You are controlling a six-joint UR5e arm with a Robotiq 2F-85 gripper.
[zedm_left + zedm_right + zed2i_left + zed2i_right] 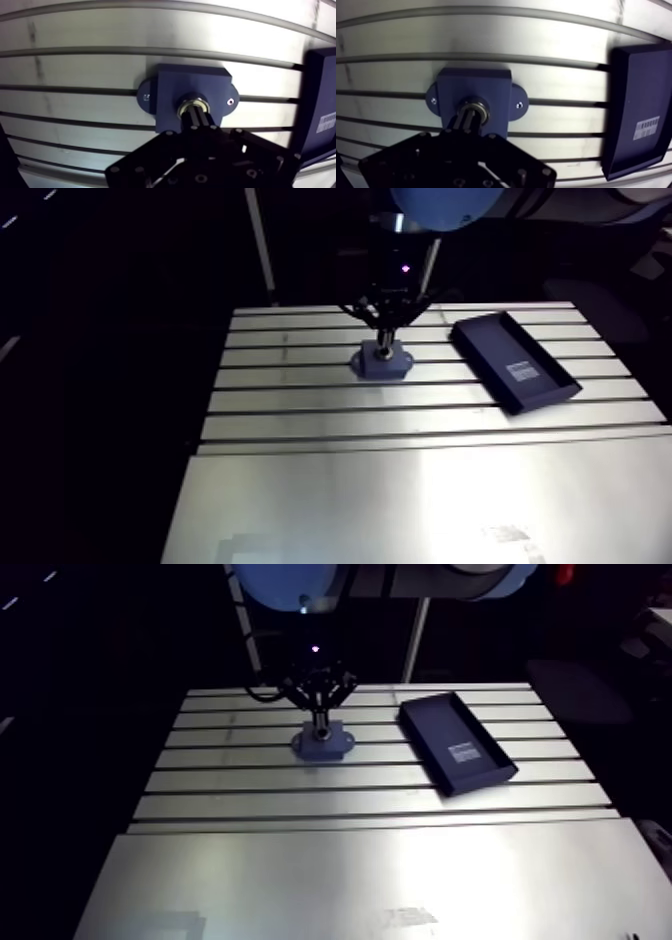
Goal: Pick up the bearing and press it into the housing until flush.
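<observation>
Bearing [195,104] sitting in the mouth of the housing [170,90], with the gripper [196,115] down on top of it.

In the wrist view the bright metal ring shows in the round bore of the blue housing, which lies flat on the slotted table [75,65], near a dark tray [641,100] that stands apart to one side. The gripper's tip meets the ring from above, but whether it is clamped on the bearing or only pushing on it I cannot tell, since the black body hides the contact. I judge the pick-up and carry done and the pressing under way or near its end. Whether the ring already sits flush with the housing face is not clear, so confirming the seat and lifting away remain.
</observation>
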